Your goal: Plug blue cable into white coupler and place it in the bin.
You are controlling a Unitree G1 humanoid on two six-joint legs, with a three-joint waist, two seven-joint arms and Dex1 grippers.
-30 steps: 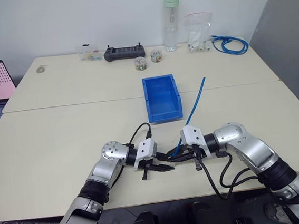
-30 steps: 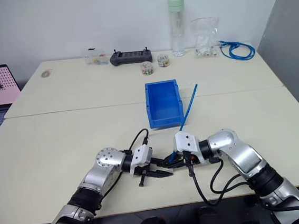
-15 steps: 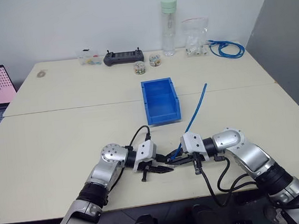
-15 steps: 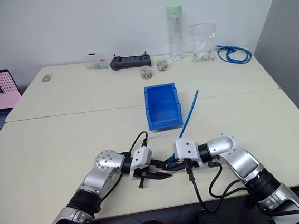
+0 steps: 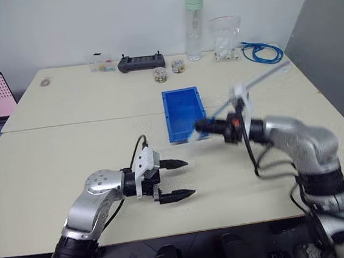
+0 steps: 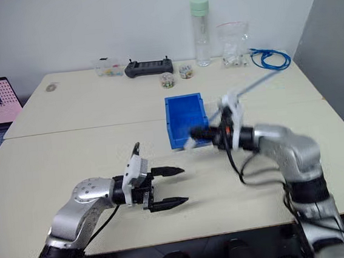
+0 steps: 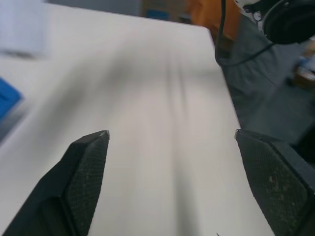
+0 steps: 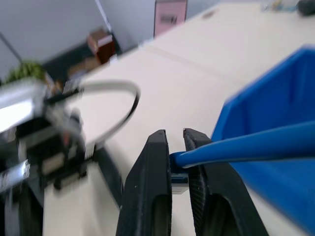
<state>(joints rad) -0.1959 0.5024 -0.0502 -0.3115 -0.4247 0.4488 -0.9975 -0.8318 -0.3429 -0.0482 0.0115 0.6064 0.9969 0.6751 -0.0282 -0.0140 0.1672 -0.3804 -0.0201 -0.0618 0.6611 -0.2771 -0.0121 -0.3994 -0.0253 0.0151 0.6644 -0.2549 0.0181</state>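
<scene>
Left gripper gapes empty over bare table; right gripper pinches blue cable — beside bin edge.

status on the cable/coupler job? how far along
Plugging looks done, though blur hides the joint: left hand is open and empty. In hand: right hand pinches the blue cable, white coupler at its end, by the bin. Left: dropping it in.

head stereo pair looks down over table; wrist cams close along end effector fingers
</scene>
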